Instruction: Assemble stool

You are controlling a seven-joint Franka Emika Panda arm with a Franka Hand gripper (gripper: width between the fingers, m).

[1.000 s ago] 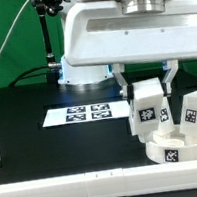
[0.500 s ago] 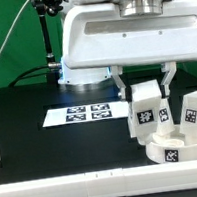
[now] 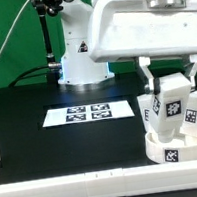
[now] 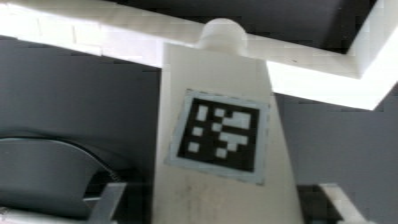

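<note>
The pincer (image 3: 169, 81) pinches a white leg (image 3: 165, 106) between its fingers, over the round seat (image 3: 176, 147) at the exterior view's right.

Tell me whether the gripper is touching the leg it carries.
Touching: in the wrist view the leg stands between both fingers of the gripper, with no gap visible at either side.

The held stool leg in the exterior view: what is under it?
The round seat lies under the leg, which the claw holds. The leg's lower end covers part of the seat's top.
</note>
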